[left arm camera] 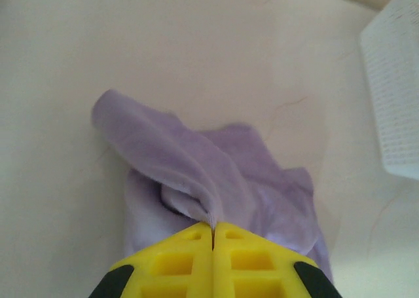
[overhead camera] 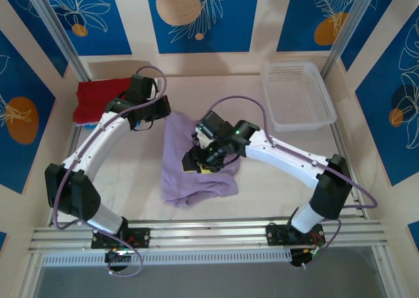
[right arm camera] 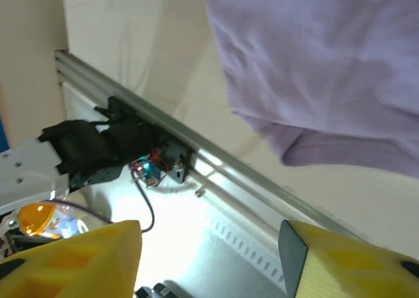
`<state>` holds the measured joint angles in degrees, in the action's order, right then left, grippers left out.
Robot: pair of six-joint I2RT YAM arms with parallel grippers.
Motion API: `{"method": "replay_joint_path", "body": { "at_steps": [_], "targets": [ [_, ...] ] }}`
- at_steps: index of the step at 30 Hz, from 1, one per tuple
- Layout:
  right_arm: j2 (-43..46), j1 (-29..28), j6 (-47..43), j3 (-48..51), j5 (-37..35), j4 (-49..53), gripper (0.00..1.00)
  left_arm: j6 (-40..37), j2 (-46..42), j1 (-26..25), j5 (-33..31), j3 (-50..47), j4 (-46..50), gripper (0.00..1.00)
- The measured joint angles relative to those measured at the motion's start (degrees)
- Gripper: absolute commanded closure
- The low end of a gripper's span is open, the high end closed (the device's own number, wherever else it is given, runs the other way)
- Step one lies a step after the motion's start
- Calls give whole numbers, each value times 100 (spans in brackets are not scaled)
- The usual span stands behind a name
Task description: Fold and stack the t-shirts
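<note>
The purple shirt (overhead camera: 196, 164) lies rumpled in the middle of the table (overhead camera: 131, 177), stretched from its far corner near the left arm towards the near edge, with a loose fold bunched along its near side. The left claw (left arm camera: 213, 236) is at that far corner, and its wrist camera shows the yellow fingers (left arm camera: 177, 262) pressed together with a thin ridge of purple cloth pinched between their tips. From there the fabric rises in a soft peak and falls away onto the tabletop. In the overhead view the same claw (overhead camera: 165, 113) sits right at the shirt's upper left edge. The right claw (overhead camera: 198, 164) hangs over the middle of the shirt, and from its own camera its two yellow fingers (right arm camera: 72, 259) stand well apart with nothing between them. I cannot tell whether it touches the cloth. That camera also shows the shirt's near hem (right arm camera: 314, 82) and the metal rail (right arm camera: 229, 164) along the near edge of the table. A folded red shirt (overhead camera: 98, 95) rests at the far left corner, just beside the left arm's wrist. A white plastic basket (overhead camera: 298, 95) sits at the far right, well apart from the purple shirt, and its wall (left arm camera: 393, 82) shows at the right edge of the left wrist view.
</note>
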<state>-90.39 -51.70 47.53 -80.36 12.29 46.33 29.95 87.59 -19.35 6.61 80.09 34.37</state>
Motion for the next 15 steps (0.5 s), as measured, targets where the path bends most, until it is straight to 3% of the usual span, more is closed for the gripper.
{"method": "replay_joint_path", "body": {
  "at_steps": [2,3,4,5,11,15],
  "targets": [
    [-9,181,-2,-2,-92,17,40,-59,2,57,68,-129,83,100],
    [-4,315,-11,-11,-151,42,41,-63,2,61,103,-166,107,81],
    [-4,466,-48,-13,-219,76,41,-105,11,61,149,-186,118,51],
    [-7,623,-79,-13,-295,127,42,-146,31,59,188,-186,136,36],
    [63,1733,-317,249,-612,354,43,-210,68,-63,103,-188,391,30],
    [420,2549,-553,804,-411,396,44,-321,42,-710,-365,-221,667,30]
  ]
}}
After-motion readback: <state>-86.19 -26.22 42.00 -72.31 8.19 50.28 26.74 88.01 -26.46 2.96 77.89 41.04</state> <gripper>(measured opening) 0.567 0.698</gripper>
